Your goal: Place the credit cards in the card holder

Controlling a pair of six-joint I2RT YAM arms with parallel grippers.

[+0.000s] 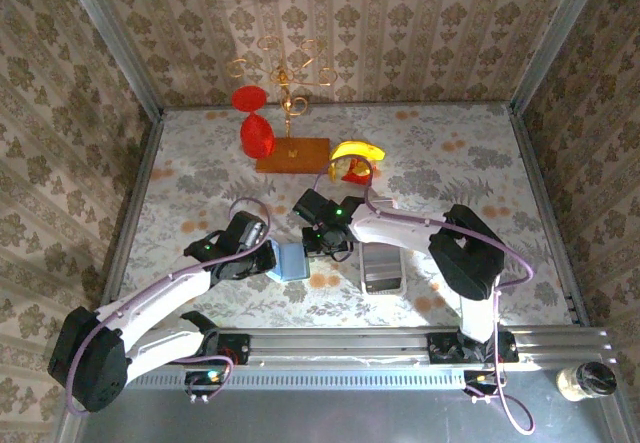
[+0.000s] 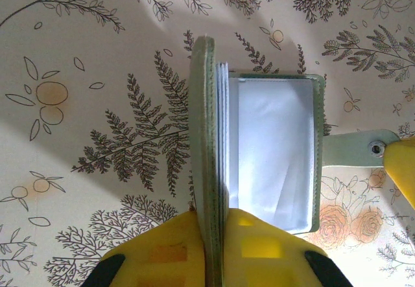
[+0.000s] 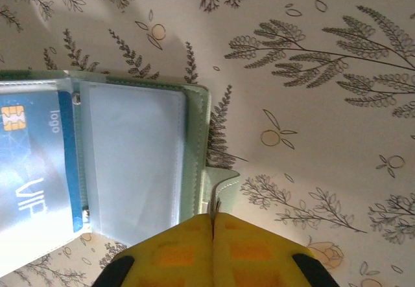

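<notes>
The card holder (image 1: 291,261), sage-green, lies open on the floral tablecloth between both arms. My left gripper (image 2: 217,219) is shut on its upright left cover (image 2: 202,138), with the clear sleeves (image 2: 275,151) spread flat to the right. My right gripper (image 3: 213,217) is shut on the holder's pale green tab (image 3: 224,186). One blue credit card (image 3: 32,164), with a gold chip, sits inside a clear sleeve at the left of the right wrist view. Beside it is an empty sleeve (image 3: 133,164). From above, the left gripper (image 1: 268,260) and right gripper (image 1: 318,243) flank the holder.
A long white tray (image 1: 381,266) lies just right of the holder. Further back stand a red goblet (image 1: 256,123), a gold wire stand on a wooden base (image 1: 292,154) and a banana on a small holder (image 1: 357,151). A jar (image 1: 586,380) sits off the table's near right corner.
</notes>
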